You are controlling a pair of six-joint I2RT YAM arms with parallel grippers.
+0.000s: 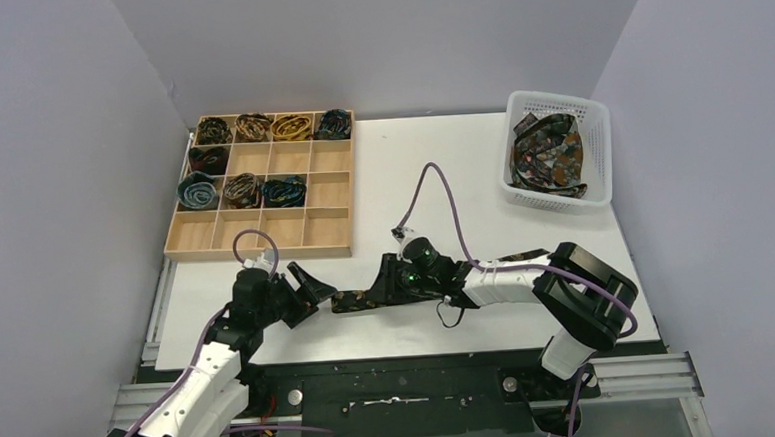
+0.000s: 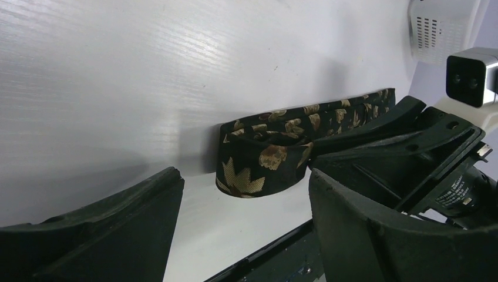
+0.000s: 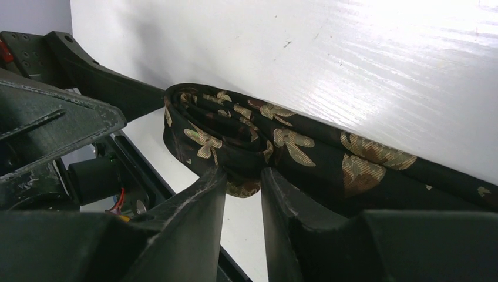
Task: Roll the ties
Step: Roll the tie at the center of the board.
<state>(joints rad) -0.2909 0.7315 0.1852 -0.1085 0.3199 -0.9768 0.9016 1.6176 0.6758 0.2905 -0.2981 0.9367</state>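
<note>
Tie (image 1: 364,300) lies at near edge of table (image 1: 441,176), white surface beyond.

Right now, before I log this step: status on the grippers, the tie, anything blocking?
Right gripper pinching tie at its folded end. Left gripper open, facing that end. Nothing seen blocking.
</note>
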